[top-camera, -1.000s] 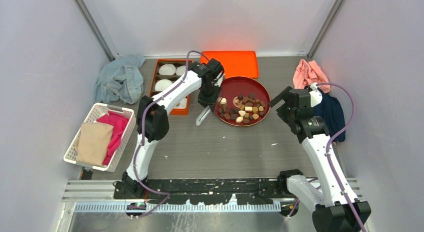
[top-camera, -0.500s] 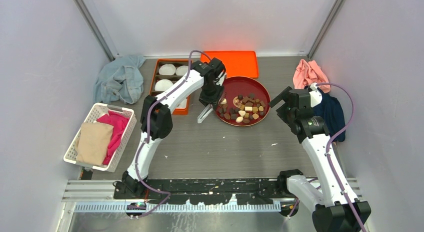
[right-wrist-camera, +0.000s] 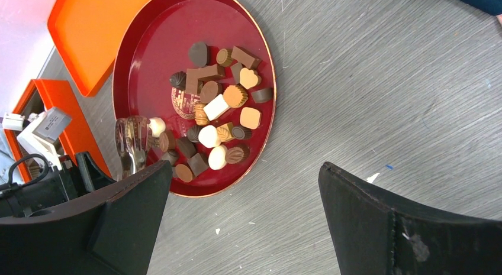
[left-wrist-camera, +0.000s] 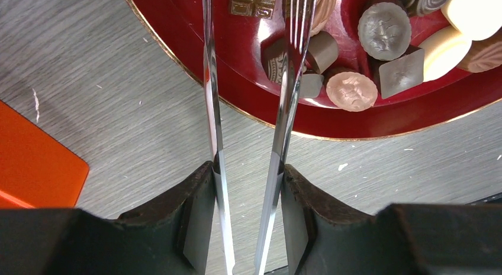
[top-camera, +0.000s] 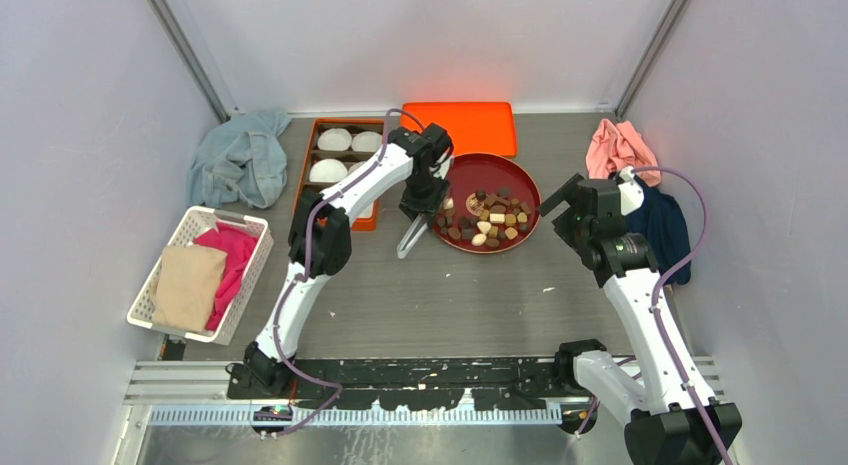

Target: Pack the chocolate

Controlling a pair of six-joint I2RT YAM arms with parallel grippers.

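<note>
Right now the left gripper (left-wrist-camera: pixel 248 183) is clenched on a pair of shiny metal tongs (left-wrist-camera: pixel 283 109), its two dark fingers (left-wrist-camera: pixel 198 222) pressing the blades from either side while the blades stay apart. The tongs reach forward over the near-left rim of a round, glossy dark-red plate (left-wrist-camera: pixel 361 120), and their tips run out of the left wrist view. From the right wrist view the scalloped tips sit just inside that rim, beside a cream-white piece. I cannot tell whether they touch any piece. The chocolate (right-wrist-camera: pixel 216 109), a loose heap of small dark brown, tan and cream-white pieces in round, oval and square shapes, lies on the plate, mostly in its lower half. The plate rests on the grey wood-grain surface (top-camera: pixel 450 295). The right gripper (right-wrist-camera: pixel 245 168) hangs released, its fingers spread wide, near the plate's right side and touching nothing. Left of the plate stands an orange rectangular box (top-camera: pixel 312 150) with white fluted paper cups (top-camera: pixel 334 139) in its compartments, and a flat orange lid (top-camera: pixel 465 127) lies just behind the plate. At the surface's left edge sits a white plastic basket (top-camera: pixel 215 217) holding pink and tan cloths.
</note>
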